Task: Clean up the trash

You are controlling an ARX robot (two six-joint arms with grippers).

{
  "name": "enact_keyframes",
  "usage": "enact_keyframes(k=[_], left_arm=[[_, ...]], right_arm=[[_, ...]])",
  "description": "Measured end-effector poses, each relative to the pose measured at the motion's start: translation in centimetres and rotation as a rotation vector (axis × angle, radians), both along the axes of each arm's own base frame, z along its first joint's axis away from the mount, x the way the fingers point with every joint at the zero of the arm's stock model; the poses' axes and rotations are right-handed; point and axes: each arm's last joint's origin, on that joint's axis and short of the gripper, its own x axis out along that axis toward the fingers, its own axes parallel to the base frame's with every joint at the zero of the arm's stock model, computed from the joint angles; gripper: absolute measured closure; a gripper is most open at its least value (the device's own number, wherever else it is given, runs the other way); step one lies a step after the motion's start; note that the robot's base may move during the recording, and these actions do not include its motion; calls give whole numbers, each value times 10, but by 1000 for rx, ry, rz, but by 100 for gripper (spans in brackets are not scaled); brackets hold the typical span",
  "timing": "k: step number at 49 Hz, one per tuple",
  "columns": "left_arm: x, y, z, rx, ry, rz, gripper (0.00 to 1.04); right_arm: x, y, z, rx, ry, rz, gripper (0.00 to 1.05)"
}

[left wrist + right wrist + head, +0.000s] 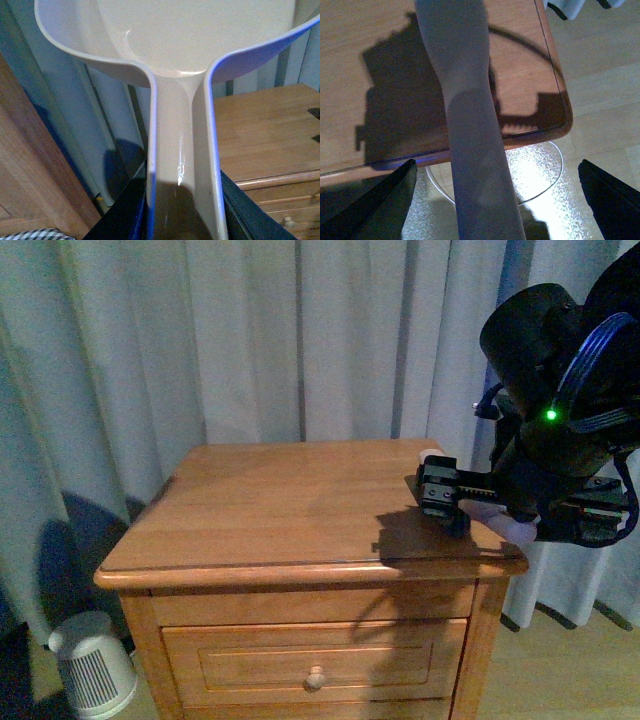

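While curtains back the nightstand, left fingers clamp the dustpan; right fingers' state I cannot tell.

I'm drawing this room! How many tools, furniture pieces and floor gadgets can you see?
Tools: 2 (beige dustpan, pale long-handled tool)
Furniture: 1 (wooden nightstand)
Floor gadgets: 1 (small white ribbed appliance)
Total: 4
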Motion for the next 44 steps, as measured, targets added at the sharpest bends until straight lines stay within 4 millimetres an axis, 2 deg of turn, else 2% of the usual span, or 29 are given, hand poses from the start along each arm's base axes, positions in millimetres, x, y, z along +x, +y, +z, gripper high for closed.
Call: enact_keyframes(k=[5,12,17,22,26,36,44], left_arm=[[0,0,0,0,0,0,77],[0,0,0,0,0,0,77],[0,0,0,0,0,0,77],[0,0,0,0,0,0,77],[0,0,0,0,0,0,77],[0,0,0,0,0,0,77],[0,0,0,0,0,0,77]], right_arm=[[2,1,-2,0,3,1,9],[2,2,-1,0,1,4,35],[2,3,-2,2,2,5,49],[2,3,-1,7,1,10,70],[2,3,-1,14,2,19,81],[2,0,2,21,-10,27,84],[-6,-7,21,-3,-72,51,84]])
